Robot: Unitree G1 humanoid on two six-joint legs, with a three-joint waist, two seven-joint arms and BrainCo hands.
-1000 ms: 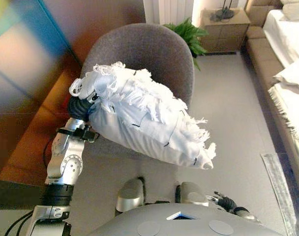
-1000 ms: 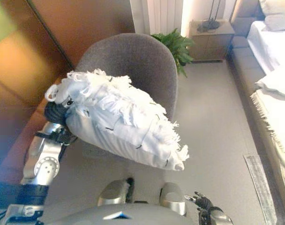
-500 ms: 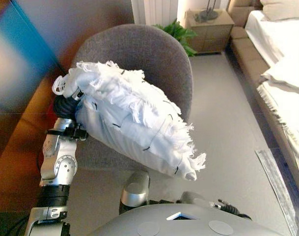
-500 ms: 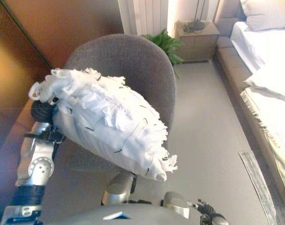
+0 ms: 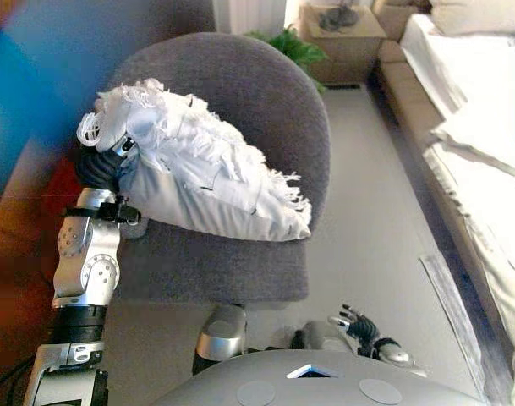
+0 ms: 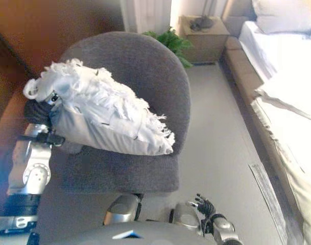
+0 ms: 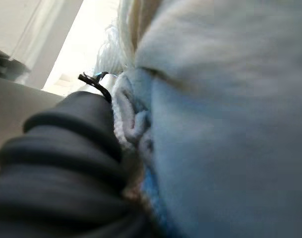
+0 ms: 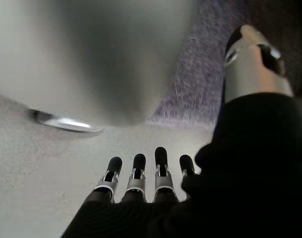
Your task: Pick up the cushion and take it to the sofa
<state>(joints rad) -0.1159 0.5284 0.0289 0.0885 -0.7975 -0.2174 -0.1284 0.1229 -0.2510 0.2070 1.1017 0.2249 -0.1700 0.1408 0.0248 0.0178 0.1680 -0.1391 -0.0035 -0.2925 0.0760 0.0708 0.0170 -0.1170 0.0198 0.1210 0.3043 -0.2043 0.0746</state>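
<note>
The big grey chair stands right in front, blocking the way ahead. To its right the bare floor gives open room, running along the bed toward a plant and a small cabinet.

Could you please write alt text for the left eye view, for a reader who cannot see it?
The robot's left hand holds a white fringed cushion by one end, in the air above a grey upholstered chair. The right hand hangs low with relaxed fingers, holding nothing. Along the right edge runs a bed draped in white, with grey floor between.
</note>
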